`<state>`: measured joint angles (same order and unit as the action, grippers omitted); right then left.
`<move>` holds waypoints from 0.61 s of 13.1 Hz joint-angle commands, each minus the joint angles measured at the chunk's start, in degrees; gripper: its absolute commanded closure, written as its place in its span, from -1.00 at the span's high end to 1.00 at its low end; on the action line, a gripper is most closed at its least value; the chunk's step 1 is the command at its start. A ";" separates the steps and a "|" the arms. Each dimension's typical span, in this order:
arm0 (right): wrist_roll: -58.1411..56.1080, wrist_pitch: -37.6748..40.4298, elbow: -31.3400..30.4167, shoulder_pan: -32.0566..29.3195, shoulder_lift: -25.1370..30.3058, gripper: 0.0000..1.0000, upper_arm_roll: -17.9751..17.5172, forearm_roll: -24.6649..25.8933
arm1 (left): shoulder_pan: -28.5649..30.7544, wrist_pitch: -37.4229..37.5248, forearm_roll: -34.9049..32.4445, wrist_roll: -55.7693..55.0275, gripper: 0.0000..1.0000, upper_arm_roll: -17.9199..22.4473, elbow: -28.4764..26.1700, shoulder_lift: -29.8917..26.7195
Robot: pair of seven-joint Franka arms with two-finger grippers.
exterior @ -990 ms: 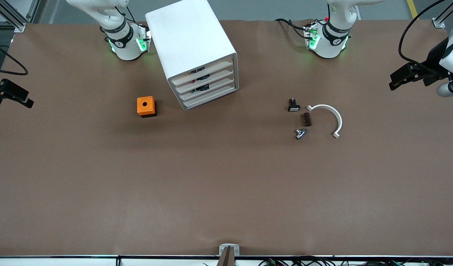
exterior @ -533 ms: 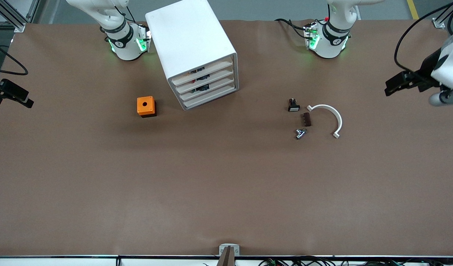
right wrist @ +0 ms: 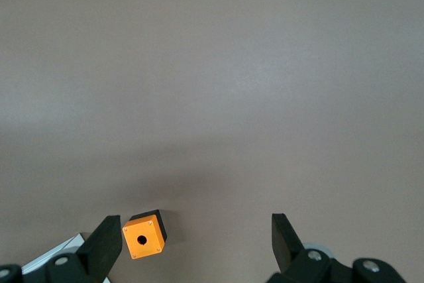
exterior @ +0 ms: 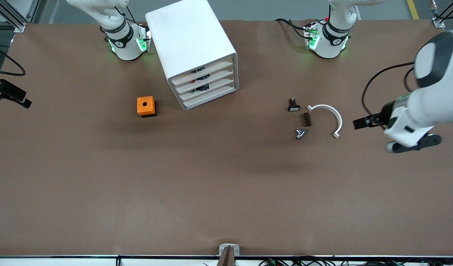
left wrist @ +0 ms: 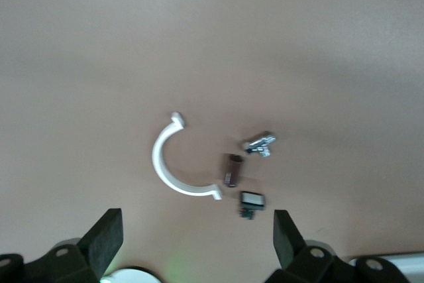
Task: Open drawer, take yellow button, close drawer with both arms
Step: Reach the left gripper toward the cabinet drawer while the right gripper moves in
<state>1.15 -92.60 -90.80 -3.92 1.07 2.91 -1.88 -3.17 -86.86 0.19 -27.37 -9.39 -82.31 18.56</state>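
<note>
Drawer (exterior: 202, 72) sitting closed in cabinet (exterior: 192, 48)
Hovering released over desk (exterior: 226, 177): left claw (exterior: 360, 123) beside white arc (exterior: 328, 117); right claw (exterior: 19, 101) waiting, released

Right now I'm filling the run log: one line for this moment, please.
drawer: shut | button: not visible | left gripper: open, over table beside white arc | right gripper: open, waiting
</note>
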 commanded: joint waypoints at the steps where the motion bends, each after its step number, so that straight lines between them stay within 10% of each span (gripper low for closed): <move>1: -0.62 -0.21 -0.43 -1.18 0.08 1.00 -0.71 -0.23 | -3.42 -0.41 2.96 -11.00 0.99 -0.10 3.47 5.94; 8: 2.35 -0.38 2.20 -1.44 -6.24 1.00 -1.85 -1.28 | -9.30 -2.00 3.85 -27.79 1.00 -0.10 3.38 12.80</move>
<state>1.56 -93.08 -91.15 -4.42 -2.23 2.66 -2.15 -10.62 -89.61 3.23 -50.54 -9.60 -80.87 28.73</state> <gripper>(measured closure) 0.000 0.000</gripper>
